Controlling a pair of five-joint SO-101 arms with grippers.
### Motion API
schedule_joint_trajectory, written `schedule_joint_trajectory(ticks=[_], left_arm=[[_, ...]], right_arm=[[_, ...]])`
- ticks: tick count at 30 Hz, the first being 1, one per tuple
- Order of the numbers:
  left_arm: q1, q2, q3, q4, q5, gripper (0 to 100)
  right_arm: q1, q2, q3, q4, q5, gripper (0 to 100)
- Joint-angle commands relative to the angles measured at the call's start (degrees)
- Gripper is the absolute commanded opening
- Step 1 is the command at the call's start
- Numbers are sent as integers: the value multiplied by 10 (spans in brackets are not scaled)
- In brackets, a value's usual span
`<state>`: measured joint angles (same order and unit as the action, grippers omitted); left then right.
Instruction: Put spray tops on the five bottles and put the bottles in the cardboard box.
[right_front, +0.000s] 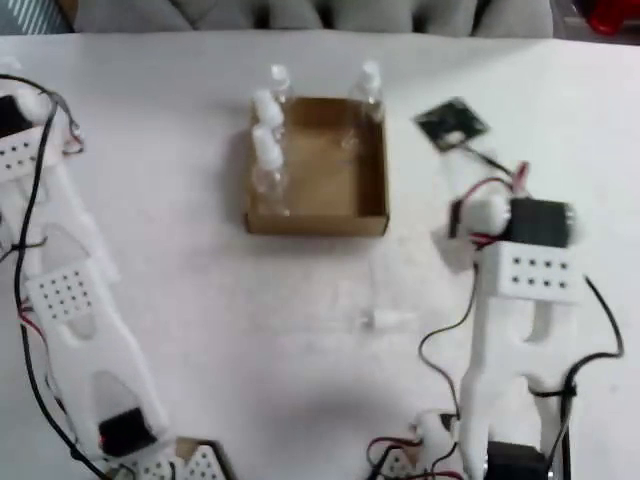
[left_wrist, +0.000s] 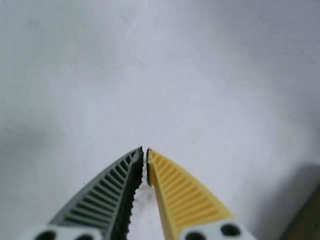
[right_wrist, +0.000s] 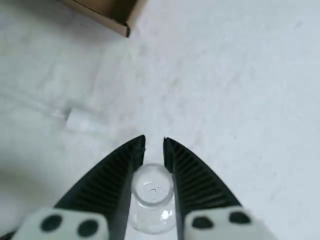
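Observation:
My right gripper (right_wrist: 154, 142) is shut on a clear bottle (right_wrist: 152, 192) with an open neck and no top, held just above the white table. A white spray top (right_wrist: 80, 120) with its thin tube lies on the table a short way beyond it, also seen in the high view as a spray top (right_front: 385, 320) below the cardboard box (right_front: 375, 215). Several clear bottles with white tops (right_front: 268, 150) stand along the box's left and far sides. My left gripper (left_wrist: 146, 150) is shut on nothing over bare table.
The box corner (right_wrist: 107, 12) lies past the spray top in the right wrist view. The left arm (right_front: 70, 300) stretches along the table's left side, and the right arm (right_front: 525, 270) stands right of the box. Loose cables trail beside both arms.

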<state>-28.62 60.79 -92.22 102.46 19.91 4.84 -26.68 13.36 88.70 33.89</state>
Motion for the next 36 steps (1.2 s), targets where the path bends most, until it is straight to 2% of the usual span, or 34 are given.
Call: schedule_joint_trajectory(ticks=[1,9,11,15,21,25,30,36], left_arm=[[44,-52,-32,3,-8,20],[84,-53,-28,4,-11,20],[95,-58,4,4,-41,20],[115,-116,139,3,-83,20],[163,-255,329,1,-91,20],[185,-343,455,-6,-112,20],[204,-432,646,-89,-140,20],[230,-589,920,-251,-144,20]], right_arm=[[87,-14,-27,-3,39,15],[195,38,-2,-62,68,15],[211,73,-2,-81,67,15],[233,150,-2,-130,67,15],[233,245,-5,-183,64,18],[233,291,-5,-207,64,105],[229,346,-5,-262,62,181],[209,364,-12,-285,61,276]])
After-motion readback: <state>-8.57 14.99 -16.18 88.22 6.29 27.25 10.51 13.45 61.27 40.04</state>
